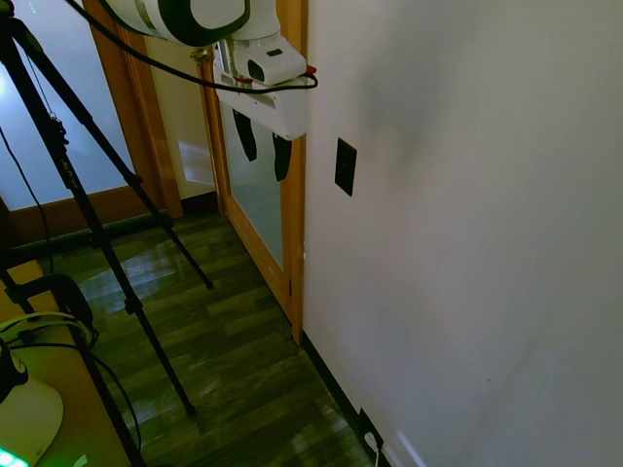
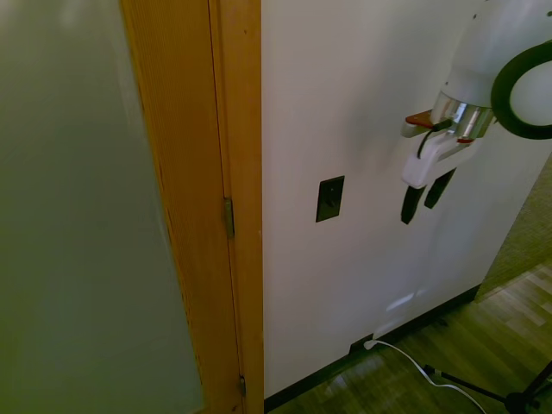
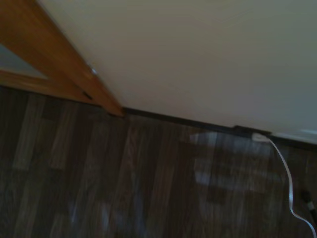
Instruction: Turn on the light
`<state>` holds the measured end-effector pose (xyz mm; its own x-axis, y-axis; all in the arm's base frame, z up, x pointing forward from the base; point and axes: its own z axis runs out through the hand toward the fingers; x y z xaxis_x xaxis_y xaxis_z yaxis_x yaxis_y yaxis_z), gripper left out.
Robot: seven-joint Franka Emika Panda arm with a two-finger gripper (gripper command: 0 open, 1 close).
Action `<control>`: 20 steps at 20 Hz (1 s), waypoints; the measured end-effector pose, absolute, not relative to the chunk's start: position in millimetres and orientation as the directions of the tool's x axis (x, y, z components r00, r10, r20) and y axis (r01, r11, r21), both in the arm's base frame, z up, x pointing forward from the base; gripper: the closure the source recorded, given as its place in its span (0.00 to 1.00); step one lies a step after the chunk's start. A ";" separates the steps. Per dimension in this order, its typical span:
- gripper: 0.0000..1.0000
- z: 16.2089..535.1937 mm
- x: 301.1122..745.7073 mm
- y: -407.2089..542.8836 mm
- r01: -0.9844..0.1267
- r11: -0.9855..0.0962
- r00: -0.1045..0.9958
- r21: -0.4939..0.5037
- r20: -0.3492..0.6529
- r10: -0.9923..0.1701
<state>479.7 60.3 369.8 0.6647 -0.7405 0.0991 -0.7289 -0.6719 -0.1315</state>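
Hanging near the black unlabelled switch [image 2: 329, 198] without touching, the hand [image 2: 425, 198] is open, empty.

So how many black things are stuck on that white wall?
2. The switch sits partway up the wall, beside the wooden door frame. The black socket with a white plug is low down by the floor. More may be out of view.

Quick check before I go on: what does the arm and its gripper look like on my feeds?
The arm is glossy white with a black ring at one joint and a silver metal collar at the wrist. A black cable loops along it. The gripper has a white body and two slim black fingers; a small reddish tab sits beside the collar.
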 end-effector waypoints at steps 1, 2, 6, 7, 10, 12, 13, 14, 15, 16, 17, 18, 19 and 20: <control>0.00 365.6 490.7 65.7 -0.726 -0.671 0.663 -0.152 0.105 -0.741; 0.00 360.8 501.5 70.7 -0.724 -0.667 0.660 -0.173 0.107 -0.744; 0.00 334.5 536.4 85.2 -0.731 -0.629 0.621 -0.265 0.125 -0.774; 0.00 326.9 541.3 86.3 -0.741 -0.609 0.600 -0.284 0.128 -0.789; 0.00 310.9 551.9 80.8 -0.780 -0.548 0.530 -0.302 0.148 -0.835; 0.00 310.6 559.5 78.3 -0.802 -0.517 0.486 -0.299 0.175 -0.856; 1.00 313.0 564.4 79.0 -0.808 -0.504 0.467 -0.305 0.188 -0.864; 1.00 315.9 569.6 80.8 -0.812 -0.494 0.454 -0.312 0.196 -0.869; 1.00 317.9 574.3 83.6 -0.815 -0.487 0.445 -0.315 0.199 -0.873; 1.00 318.1 578.6 86.0 -0.820 -0.480 0.438 -0.310 0.199 -0.877; 1.00 317.0 582.8 87.9 -0.829 -0.472 0.431 -0.298 0.197 -0.881; 1.00 314.7 585.9 88.9 -0.837 -0.465 0.424 -0.287 0.196 -0.884; 1.00 311.8 588.2 88.9 -0.843 -0.458 0.417 -0.281 0.196 -0.888; 1.00 308.4 590.6 86.3 -0.848 -0.451 0.408 -0.277 0.200 -0.891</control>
